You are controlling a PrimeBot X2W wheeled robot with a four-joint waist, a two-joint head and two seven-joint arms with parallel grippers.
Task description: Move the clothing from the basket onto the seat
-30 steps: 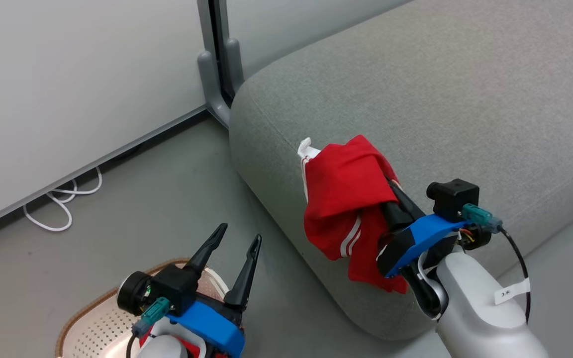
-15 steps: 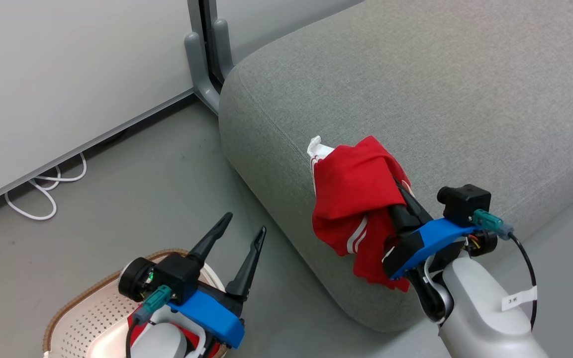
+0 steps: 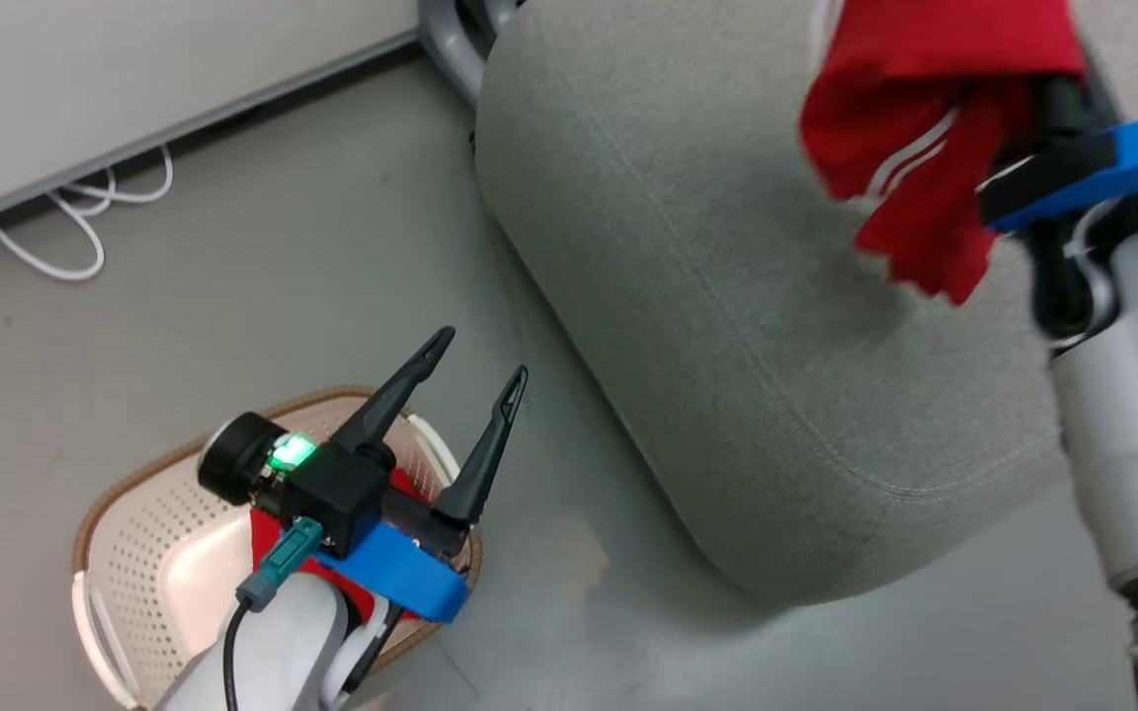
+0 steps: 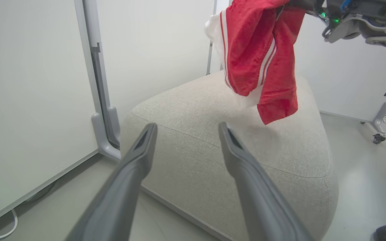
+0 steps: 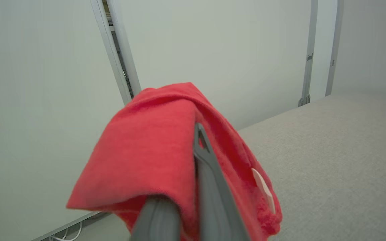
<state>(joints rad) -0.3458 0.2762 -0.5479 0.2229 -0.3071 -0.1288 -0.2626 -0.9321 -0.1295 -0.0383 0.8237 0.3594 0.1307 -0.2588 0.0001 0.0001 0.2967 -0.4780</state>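
- Left end effector (image 3: pixel 482 355): released, fingers spread wide and holding nothing. It sits at 7 o'clock in the head view, over the basket, as it did a second ago.
- Basket (image 3: pixel 134 538): more of it shows now because the head camera has tipped down. The basket itself has not moved. Red clothing (image 3: pixel 268 528) remains inside, so the task is unfinished.
- Seat (image 3: pixel 727 346): no garment lies on it yet.
- Carried garment (image 3: pixel 925 89): at 1 o'clock. It previously hung across the seat's front edge and now hangs inboard of the seam, above the cushion top.
- Right end effector (image 5: pixel 196 140): still clenched on the carried garment. Release appears to be the next step.
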